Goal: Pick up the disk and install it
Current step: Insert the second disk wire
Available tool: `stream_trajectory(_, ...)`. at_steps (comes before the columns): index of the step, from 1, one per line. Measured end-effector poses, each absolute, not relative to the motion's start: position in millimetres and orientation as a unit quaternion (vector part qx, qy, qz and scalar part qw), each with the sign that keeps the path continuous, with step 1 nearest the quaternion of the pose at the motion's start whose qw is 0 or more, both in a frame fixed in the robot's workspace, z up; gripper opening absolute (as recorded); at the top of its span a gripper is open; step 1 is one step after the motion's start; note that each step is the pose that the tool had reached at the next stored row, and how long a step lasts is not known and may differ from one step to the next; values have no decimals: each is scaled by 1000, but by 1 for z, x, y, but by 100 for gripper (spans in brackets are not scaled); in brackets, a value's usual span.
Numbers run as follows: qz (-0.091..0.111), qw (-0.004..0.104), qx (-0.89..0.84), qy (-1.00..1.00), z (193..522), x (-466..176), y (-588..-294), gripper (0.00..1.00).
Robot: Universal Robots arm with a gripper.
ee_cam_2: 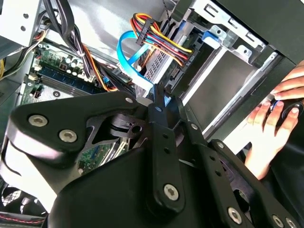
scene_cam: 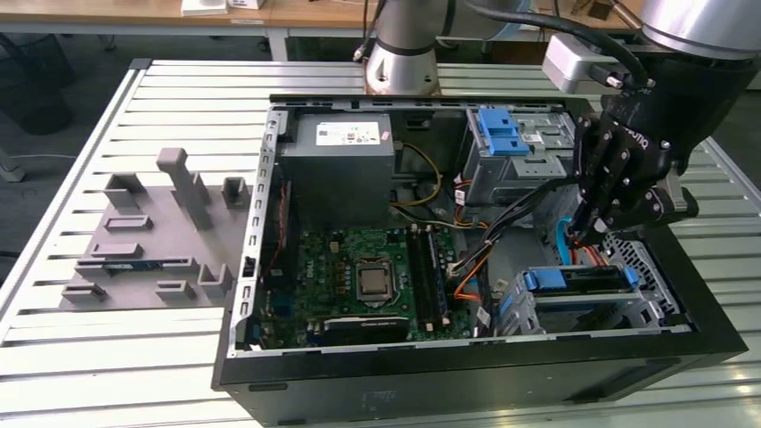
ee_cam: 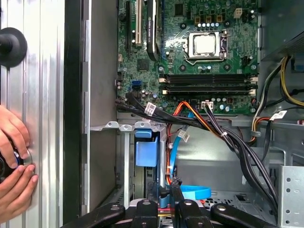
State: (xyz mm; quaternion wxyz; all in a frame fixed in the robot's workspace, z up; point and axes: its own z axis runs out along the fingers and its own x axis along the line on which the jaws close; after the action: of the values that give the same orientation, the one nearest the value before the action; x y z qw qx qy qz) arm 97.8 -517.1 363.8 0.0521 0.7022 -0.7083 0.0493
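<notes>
Legible text: "UTIQ" on the gripper, part of the Robotiq name; otherwise only unreadable print on the power-supply box's white sticker [scene_cam: 351, 135].

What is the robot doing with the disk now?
Gripper down inside the computer case, at the blue cable. Disk in its bay with blue frame. Cable bundle crowds the gripper.

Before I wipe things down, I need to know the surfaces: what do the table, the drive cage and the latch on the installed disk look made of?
Table: apparently bare aluminium, ribbed slats with a dull silver sheen. Drive cage: likely stamped sheet steel, grey and perforated. Latch: seemingly moulded plastic, light blue, smooth and matte, on the disk. The pincer hangs just above it.
</notes>
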Motion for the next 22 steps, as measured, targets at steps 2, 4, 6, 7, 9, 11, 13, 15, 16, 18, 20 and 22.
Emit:
stream_trajectory(2,49,52,702,-708,363,98,-517,24)
stream_trajectory(4,49,52,702,-708,362,98,-517,17)
stream_trajectory(6,49,52,702,-708,361,98,-517,16)
stream_trajectory(7,49,52,702,-708,361,98,-517,16)
stream_trajectory(9,49,52,702,-708,360,98,-517,16)
stream_trajectory(11,49,52,702,-708,359,98,-517,16)
stream_trajectory(13,48,51,702,-708,358,98,-517,16)
stream_trajectory(15,48,51,702,-708,358,98,-517,16)
stream_trajectory(16,48,51,702,-708,358,98,-517,16)
stream_trajectory(18,48,50,702,-708,358,98,-517,16)
stream_trajectory(20,46,48,702,-709,358,98,-517,16)
stream_trajectory(22,32,35,703,-709,358,98,-518,16)
